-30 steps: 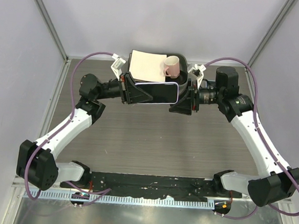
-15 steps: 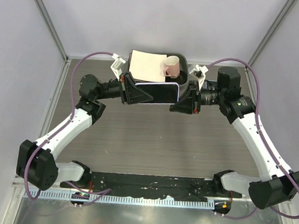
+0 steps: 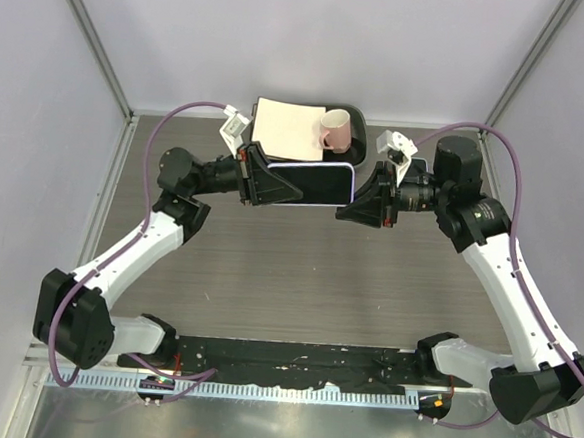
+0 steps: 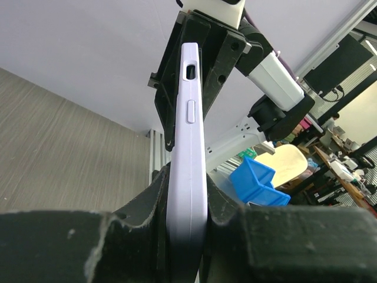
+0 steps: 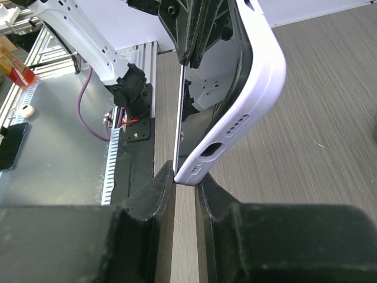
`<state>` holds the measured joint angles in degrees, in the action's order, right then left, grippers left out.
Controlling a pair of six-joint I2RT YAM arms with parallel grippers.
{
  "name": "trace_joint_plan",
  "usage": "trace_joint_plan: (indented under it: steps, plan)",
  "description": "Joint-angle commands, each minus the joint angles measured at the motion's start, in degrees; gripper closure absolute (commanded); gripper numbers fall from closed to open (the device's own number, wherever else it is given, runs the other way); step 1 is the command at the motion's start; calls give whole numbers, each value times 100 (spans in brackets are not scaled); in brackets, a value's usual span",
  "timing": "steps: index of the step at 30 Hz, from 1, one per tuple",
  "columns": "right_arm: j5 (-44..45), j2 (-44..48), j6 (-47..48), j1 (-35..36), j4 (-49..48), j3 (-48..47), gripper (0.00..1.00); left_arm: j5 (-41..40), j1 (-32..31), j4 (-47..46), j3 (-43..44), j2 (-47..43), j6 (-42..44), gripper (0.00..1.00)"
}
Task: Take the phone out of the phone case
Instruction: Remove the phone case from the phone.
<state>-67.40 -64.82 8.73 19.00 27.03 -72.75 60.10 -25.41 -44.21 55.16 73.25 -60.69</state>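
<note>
The phone (image 3: 314,184) is a black slab in a lavender phone case (image 3: 352,183), held in the air above the table's far middle. My left gripper (image 3: 258,180) is shut on its left end. In the left wrist view the case's edge (image 4: 188,135) stands pinched between my left gripper's (image 4: 187,203) fingers. My right gripper (image 3: 362,197) is at the right end. In the right wrist view the case (image 5: 259,76) bows away from the phone's dark face (image 5: 191,127), and its bottom corner sits pinched at the tips of my right gripper (image 5: 185,180).
A black tray (image 3: 360,118) stands at the back behind the phone, holding a beige sheet (image 3: 283,128) and a pink mug (image 3: 334,132). White walls close the table on three sides. A black strip (image 3: 292,359) lies along the near edge.
My right arm has drawn a little to the right and its elbow has swung out. The phone in its case has shifted slightly right with it. The left gripper keeps its hold.
</note>
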Motion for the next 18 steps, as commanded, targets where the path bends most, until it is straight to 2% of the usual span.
trace_joint_plan:
  steps: [1,7,18]
  plan:
    - [-221,197,252,7,-567,-204,99,292,-96,-193,144,84,-233,100]
    - [-318,215,24,77,-1129,24,99,819,-245,-851,188,180,-751,100]
    - [-300,233,49,103,-1174,-81,99,1724,-632,-993,435,453,-1253,100]
